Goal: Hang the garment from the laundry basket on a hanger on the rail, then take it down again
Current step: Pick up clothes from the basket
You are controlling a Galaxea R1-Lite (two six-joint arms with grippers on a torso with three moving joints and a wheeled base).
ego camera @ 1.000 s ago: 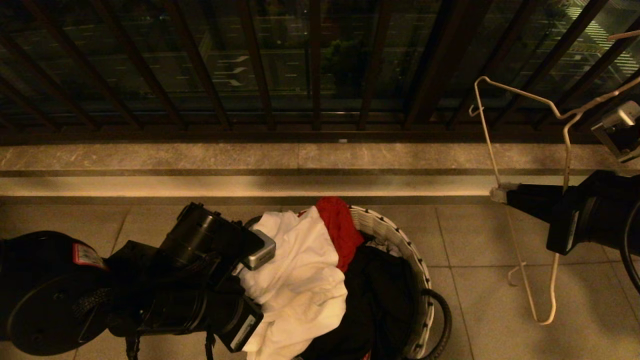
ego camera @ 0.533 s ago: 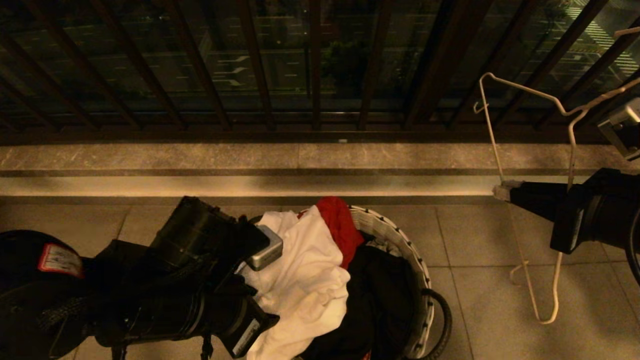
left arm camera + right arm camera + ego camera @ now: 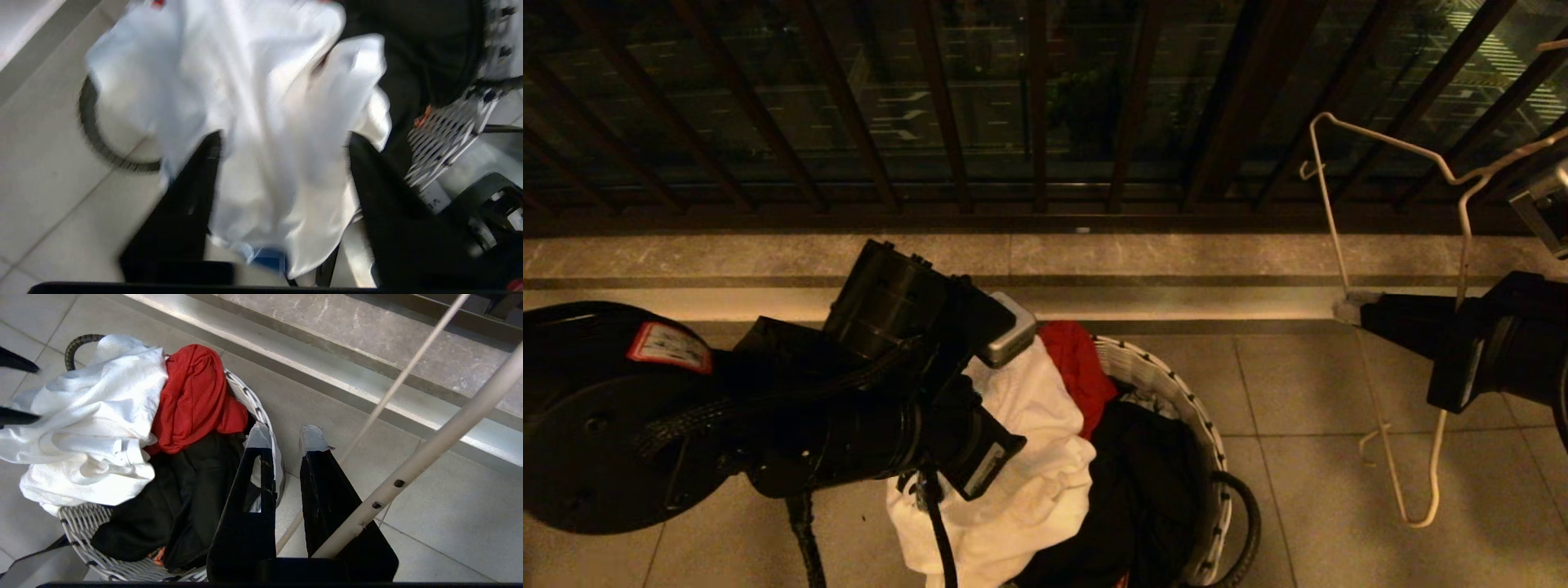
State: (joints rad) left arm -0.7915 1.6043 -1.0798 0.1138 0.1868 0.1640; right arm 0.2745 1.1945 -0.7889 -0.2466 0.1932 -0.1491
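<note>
The garment, a crumpled white T-shirt, lies over the near-left rim of the laundry basket. My left gripper hovers just above it, open, with the white cloth lying below and between the wide-spread fingers; a blue patch shows at the cloth's edge. Off to the right, my right gripper is shut on one arm of the white wire hanger, which hangs tilted above the floor. In the right wrist view the wire runs between the fingertips, and the hanger's other arm crosses in front of one finger.
A red cloth and a black cloth fill the rest of the basket, whose black loop handle sticks out right. A stone ledge and the dark barred railing close off the far side. Tiled floor surrounds the basket.
My left gripper has opened and the left arm has swung up and away from me, towards the ledge. The garment stays on the basket. The right gripper and hanger have drifted slightly.
</note>
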